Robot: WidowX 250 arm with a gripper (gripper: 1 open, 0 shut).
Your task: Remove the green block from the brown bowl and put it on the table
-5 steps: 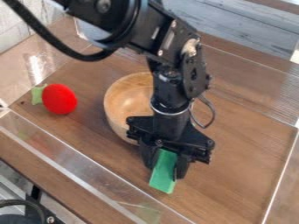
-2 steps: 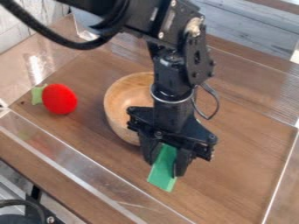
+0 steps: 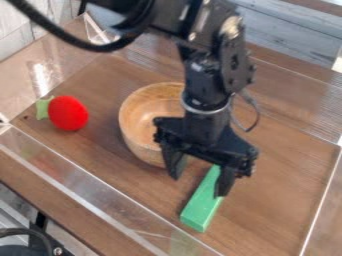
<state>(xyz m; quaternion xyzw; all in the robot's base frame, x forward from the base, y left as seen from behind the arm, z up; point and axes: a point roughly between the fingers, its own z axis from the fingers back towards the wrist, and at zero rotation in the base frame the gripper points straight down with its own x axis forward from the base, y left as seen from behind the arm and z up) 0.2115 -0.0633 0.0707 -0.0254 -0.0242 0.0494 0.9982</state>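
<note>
surface (image 3: 287, 120): brown wood-grain top w/ clear acrylic walls; carried everything. Risk: low front wall sat close at 6 o'clock of the block, so a nudge could've pushed the block vs. it.
brown bowl (image 3: 140, 120): sat mid-surface, at 10 o'clock from the tool; looked empty. Risk: arm passed right beside its rim, so a sideways swing on retreat could've knocked it.
tool (image 3: 205, 168): pointed down, jaws spread wide, gripped nothing; one finger hung just over the block's upper end. Risk: if it left sideways not up, the finger prob. would've clipped the block & dragged it.
green block (image 3: 205, 202): lay flat on the surface at 5 o'clock from the bowl, outside it, under the tool. Placement looked done; contact w/ finger couldn't be told.
red ball (image 3: 67, 113): at 9 o'clock of the bowl, well apart; no real risk.
</note>
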